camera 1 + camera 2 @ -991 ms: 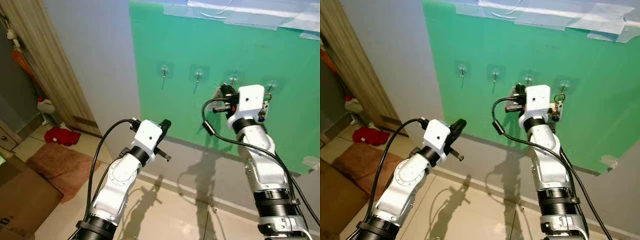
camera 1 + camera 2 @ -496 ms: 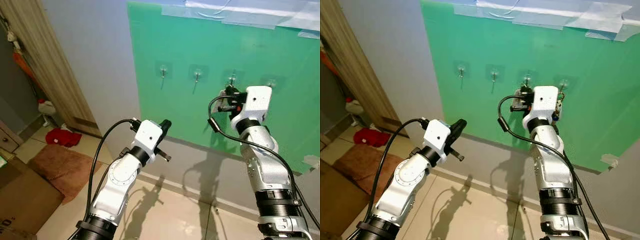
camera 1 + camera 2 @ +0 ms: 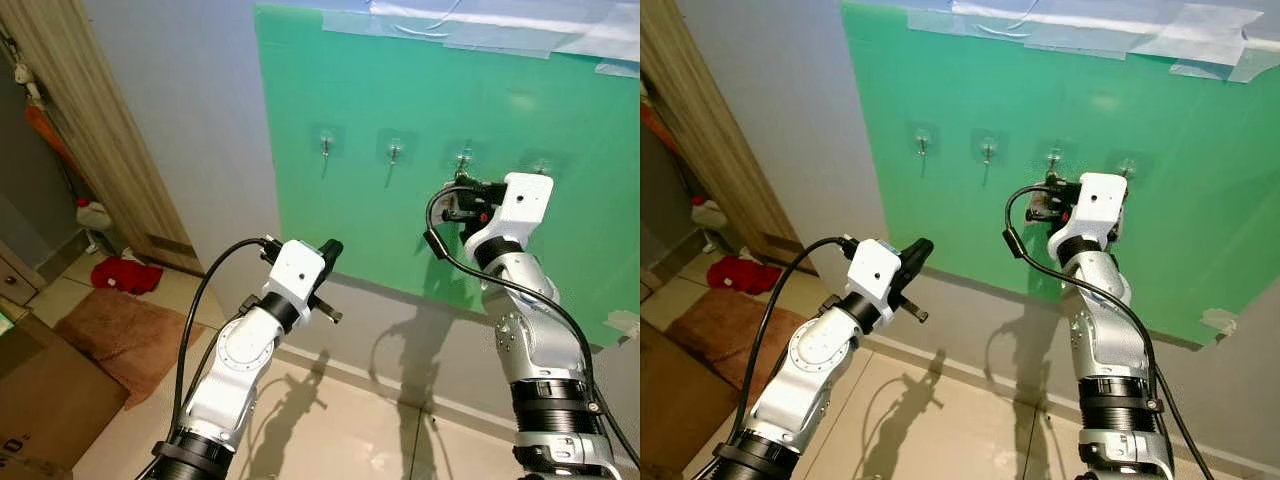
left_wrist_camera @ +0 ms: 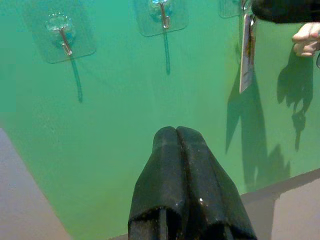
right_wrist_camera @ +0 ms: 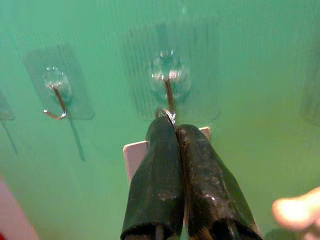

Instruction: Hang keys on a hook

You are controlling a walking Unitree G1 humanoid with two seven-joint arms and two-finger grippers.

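Note:
Four clear stick-on hooks run in a row on a green sheet (image 3: 420,80) taped to the wall. My right gripper (image 3: 462,190) is raised to the third hook from the left (image 3: 463,160). In the right wrist view its fingers (image 5: 165,165) are shut on a metal key ring (image 5: 167,114) with a white tag (image 5: 135,152) behind them. The ring touches the lower end of that hook (image 5: 169,92); whether it is over the hook I cannot tell. My left gripper (image 3: 330,247) is held up in mid-air short of the wall, shut and holding nothing.
The two left hooks (image 3: 326,147) (image 3: 394,152) are bare. A pinkish object (image 4: 307,40) hangs beside the tag. On the left are a wooden door frame (image 3: 90,130), a red cloth (image 3: 125,272), a brown mat (image 3: 120,335) and a cardboard box (image 3: 40,400).
My right wrist has shifted to the right along the row of hooks, staying close to the wall. The left arm has not moved.

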